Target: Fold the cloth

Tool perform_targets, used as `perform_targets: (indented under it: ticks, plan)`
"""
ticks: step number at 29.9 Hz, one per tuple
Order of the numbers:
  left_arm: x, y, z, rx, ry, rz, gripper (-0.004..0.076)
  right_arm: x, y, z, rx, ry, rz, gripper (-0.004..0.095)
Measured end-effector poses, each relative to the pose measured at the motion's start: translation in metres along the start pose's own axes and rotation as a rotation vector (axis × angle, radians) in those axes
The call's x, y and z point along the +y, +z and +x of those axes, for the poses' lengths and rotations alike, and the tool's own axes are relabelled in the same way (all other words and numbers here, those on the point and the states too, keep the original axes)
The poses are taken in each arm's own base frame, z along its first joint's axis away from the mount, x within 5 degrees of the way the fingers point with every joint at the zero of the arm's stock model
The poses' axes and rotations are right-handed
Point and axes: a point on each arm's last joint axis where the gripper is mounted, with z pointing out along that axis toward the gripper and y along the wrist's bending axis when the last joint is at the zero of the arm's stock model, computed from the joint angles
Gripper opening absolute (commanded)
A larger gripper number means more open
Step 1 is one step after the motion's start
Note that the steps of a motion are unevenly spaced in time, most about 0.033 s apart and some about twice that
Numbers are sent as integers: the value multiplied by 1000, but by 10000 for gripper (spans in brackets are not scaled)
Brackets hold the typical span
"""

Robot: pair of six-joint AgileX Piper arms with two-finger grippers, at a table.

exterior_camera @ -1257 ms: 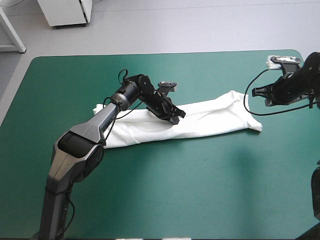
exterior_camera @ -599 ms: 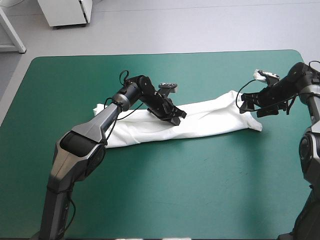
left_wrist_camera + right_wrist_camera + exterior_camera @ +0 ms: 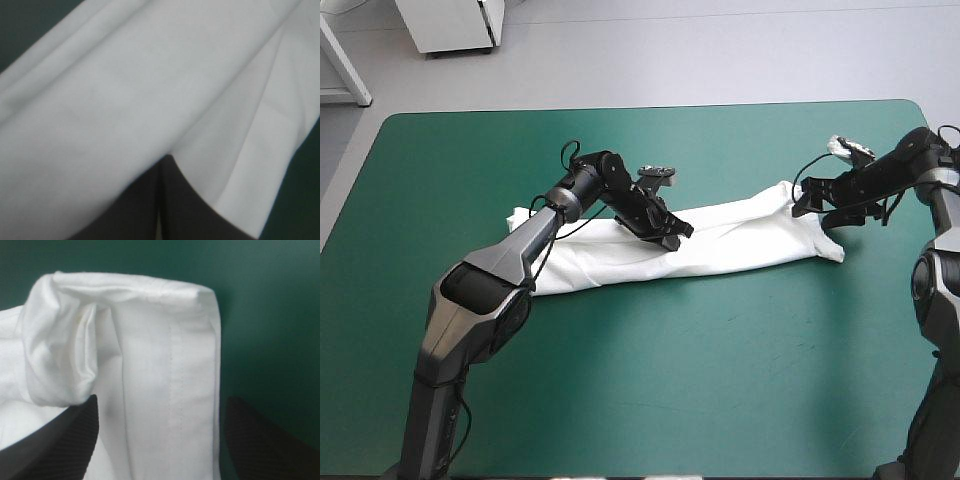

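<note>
Ok so what we're seeing here: the left gripper (image 3: 670,235) is sitting down on the middle of the T-shirt (image 3: 740,240), and in its wrist view the black fingers (image 3: 190,210) are meeting in one pointed arch, so it's closed up. The tip is lying right against the white fabric. There's a thin pale sliver showing between the fingers low down, but we can't tell whether any cloth is actually pinched in there.

The right gripper (image 3: 808,203) is hovering at the shirt's right end with its jaws standing wide apart. In its wrist view we're looking at the stitched, folded-over end of the shirt lying between the two fingers (image 3: 60,440), with nothing clamped.

The shirt itself is lying folded into a long narrow band on the teal-green cover (image 3: 670,380). Its long axis is running across the table from left to right, a bit slanted, with the right end pointing slightly more toward the far edge. The left end is looking wider and a little rumpled under the left arm.
</note>
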Motion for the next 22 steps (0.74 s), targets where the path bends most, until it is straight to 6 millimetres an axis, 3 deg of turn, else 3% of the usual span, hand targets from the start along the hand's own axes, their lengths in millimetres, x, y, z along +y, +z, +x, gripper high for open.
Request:
perform_targets:
  ticks: [8, 10, 13, 19, 22]
  plan:
    - [0, 0, 0, -1, -1, -4, -9, 14, 12, 7, 29, -15, -12, 668]
    - [0, 0, 0, -1, -1, -4, -9, 17, 15, 10, 38, -12, -13, 623]
    - [0, 0, 0, -1, -1, -4, -9, 21, 19, 14, 55, -15, -11, 449]
    - [0, 0, 0, -1, -2, -4, -9, 20, 23, 17, 76, -14, -3, -4]
    - [0, 0, 0, -1, -2, -4, -9, 20, 26, 18, 84, -17, -10, -15]
